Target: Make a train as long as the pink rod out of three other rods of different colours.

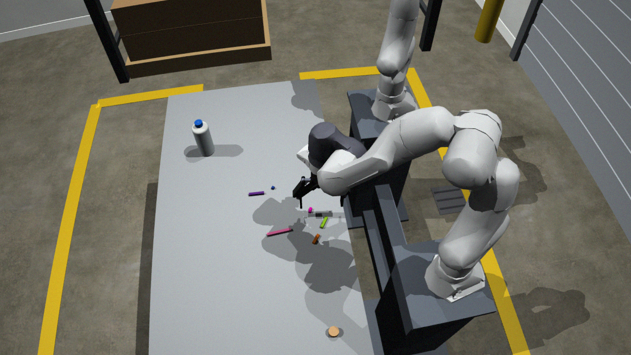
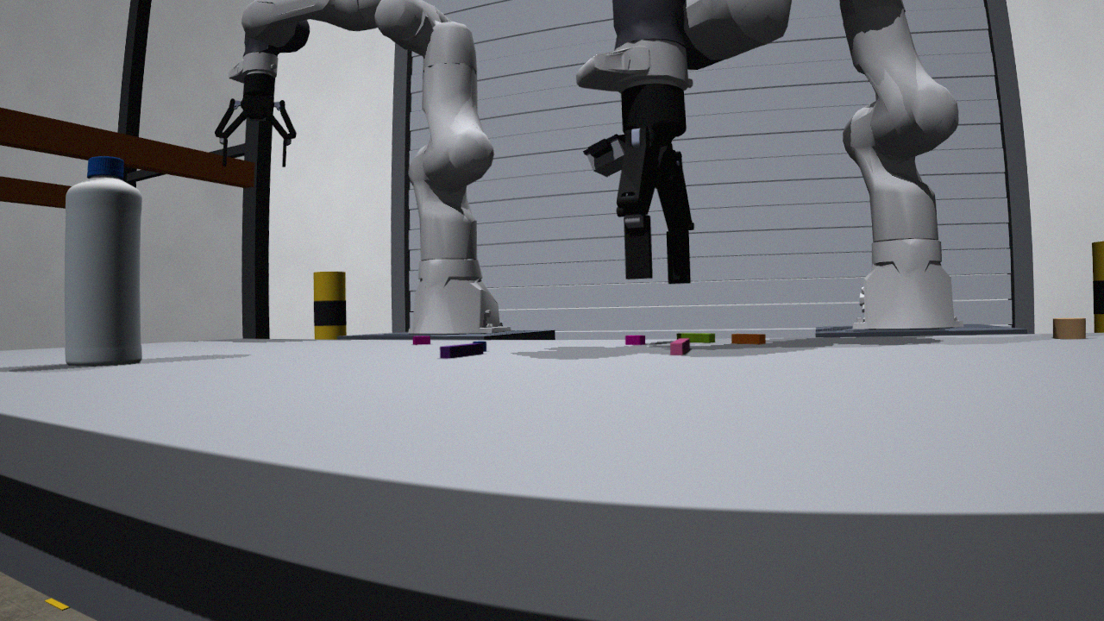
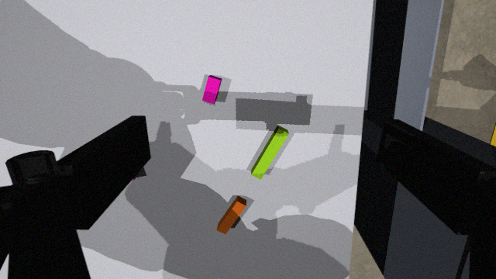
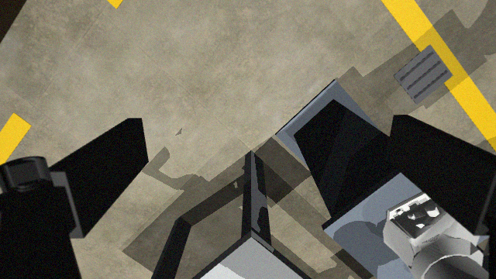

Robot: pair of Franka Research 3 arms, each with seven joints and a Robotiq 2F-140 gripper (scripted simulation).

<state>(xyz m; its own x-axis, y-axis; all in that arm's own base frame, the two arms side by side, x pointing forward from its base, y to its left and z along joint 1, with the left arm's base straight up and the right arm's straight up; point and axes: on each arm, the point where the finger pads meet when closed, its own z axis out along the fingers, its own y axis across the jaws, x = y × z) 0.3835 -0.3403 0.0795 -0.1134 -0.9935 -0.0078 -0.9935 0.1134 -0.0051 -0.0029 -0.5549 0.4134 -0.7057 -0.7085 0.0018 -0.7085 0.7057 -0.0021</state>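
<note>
A concrete floor (image 1: 110,247) (image 2: 22,591) (image 3: 465,23) (image 4: 194,58) spread around the table; a ribbed shutter (image 1: 586,88) (image 2: 540,192) stood behind the arms; the pale table (image 1: 211,273) (image 2: 540,432) (image 3: 291,31) carried broad shadows. The left gripper (image 1: 321,204) (image 2: 657,270) (image 3: 264,139) hung above it, fingers spread around nothing; the right gripper (image 2: 254,162) (image 4: 266,139), also spread and holding nothing, hung high, its wrist view showing floor beyond a table corner. The bottle (image 1: 203,139) (image 2: 103,270) stood upright, well apart from the rods; open tabletop lay between; a tan cylinder (image 1: 333,331) (image 2: 1069,329) sat near the arms' edge.

The pink rod (image 1: 278,232) (image 2: 679,347) lay flat mid-table; the purple rod (image 1: 256,193) (image 2: 461,350) lay apart from it; the lime rod (image 1: 324,222) (image 2: 695,337) (image 3: 270,152) and orange rod (image 1: 315,238) (image 2: 748,338) (image 3: 232,215) lay nearer that edge, gaps between them; one magenta rod (image 1: 310,209) (image 2: 635,340) (image 3: 211,90) lay near the lime, another magenta rod (image 2: 420,340) farther off; the small blue rod (image 1: 272,187) (image 2: 484,344) lay near the purple; no train stood joined.
</note>
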